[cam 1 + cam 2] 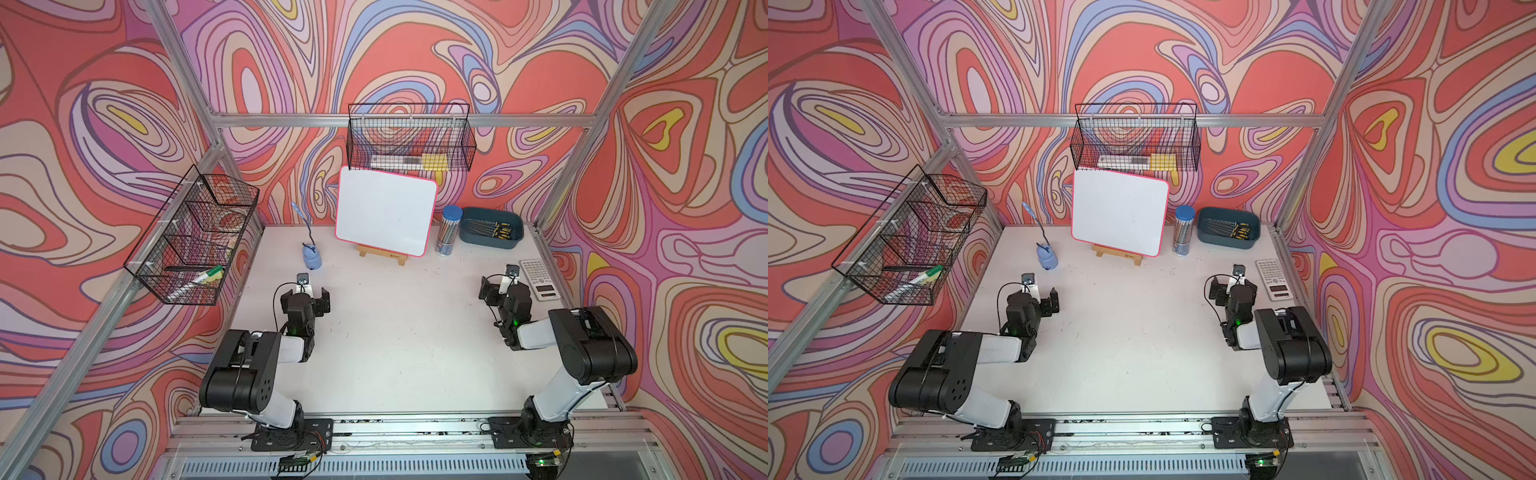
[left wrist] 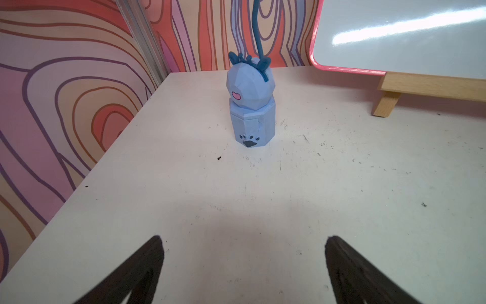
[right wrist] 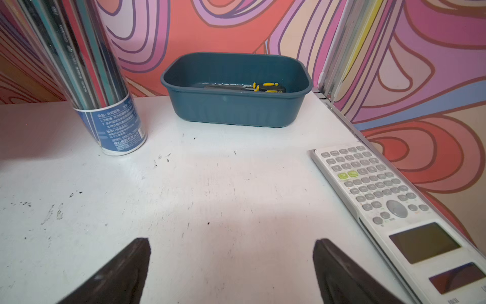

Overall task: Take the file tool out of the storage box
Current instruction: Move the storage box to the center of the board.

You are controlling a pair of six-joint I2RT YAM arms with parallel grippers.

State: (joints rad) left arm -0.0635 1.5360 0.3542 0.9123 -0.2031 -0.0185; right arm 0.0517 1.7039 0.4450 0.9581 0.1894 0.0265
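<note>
The storage box (image 1: 490, 243) (image 1: 1227, 243) is a dark teal tub at the table's far right corner. Several file tools (image 1: 492, 227) (image 1: 1231, 229) with black-and-yellow handles lie inside it. In the right wrist view the box (image 3: 234, 110) faces me, with file handles (image 3: 265, 86) showing over its rim. My right gripper (image 1: 503, 286) (image 3: 231, 240) is open and empty, over bare table well short of the box. My left gripper (image 1: 306, 296) (image 2: 244, 238) is open and empty at the table's left, facing a blue figure.
A clear pencil tube (image 1: 449, 230) stands just left of the box. A white calculator (image 1: 538, 278) lies by the right gripper at the table's right edge. A whiteboard (image 1: 384, 210) on a wooden easel, a blue figure (image 1: 311, 255), and two wire baskets (image 1: 409, 139) (image 1: 195, 237) are further left.
</note>
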